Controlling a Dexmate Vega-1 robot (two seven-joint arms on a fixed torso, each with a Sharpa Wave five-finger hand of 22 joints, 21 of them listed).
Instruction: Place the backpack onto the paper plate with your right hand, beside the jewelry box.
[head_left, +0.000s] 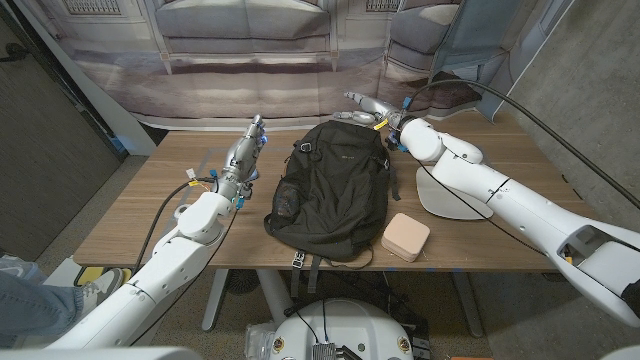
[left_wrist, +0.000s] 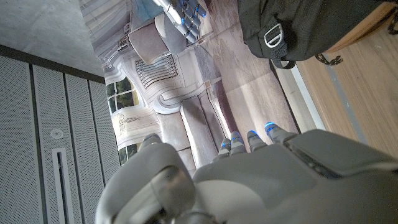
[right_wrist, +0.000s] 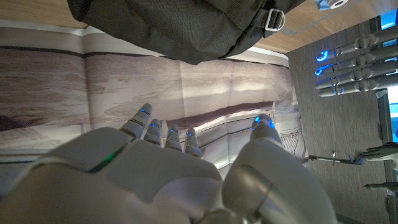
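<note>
Black backpack (head_left: 330, 190) lies just beside the right hand (head_left: 365, 108), whose fingers are spread and empty. Swinging it over could knock the jewelry box (head_left: 406, 237) near the paper plate (head_left: 450, 190).

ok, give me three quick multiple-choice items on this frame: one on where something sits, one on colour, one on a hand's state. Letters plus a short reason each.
1. Where is the jewelry box?
A. on the paper plate
B. on the table near its front edge, by the backpack's lower corner
C. on top of the backpack

2. What colour is the backpack?
A. black
B. red
C. tan

3. What is the right hand doing?
A. gripping the backpack
B. holding the plate
C. open near the backpack's top, holding nothing

Key: 1 B, the jewelry box lies off the paper plate. 2 A, the backpack is black. 3 C, the right hand has spread, empty fingers.
</note>
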